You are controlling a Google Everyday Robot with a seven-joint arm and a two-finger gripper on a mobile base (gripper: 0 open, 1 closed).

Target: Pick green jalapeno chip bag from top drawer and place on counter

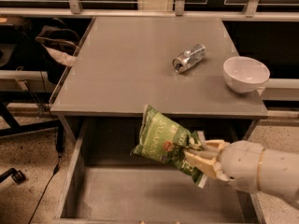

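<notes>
The green jalapeno chip bag (162, 138) hangs in the air over the open top drawer (154, 197), its upper end level with the counter's front edge. My gripper (200, 158) comes in from the right and is shut on the middle of the bag's right end. The bag tilts up to the left. The drawer floor below it is bare. The grey counter (135, 64) lies just behind and above the bag.
A crushed silver can (188, 58) lies on its side at the counter's middle right. A white bowl (245, 73) stands at the counter's right edge. A dark bag on a chair (56, 43) is to the left of the table.
</notes>
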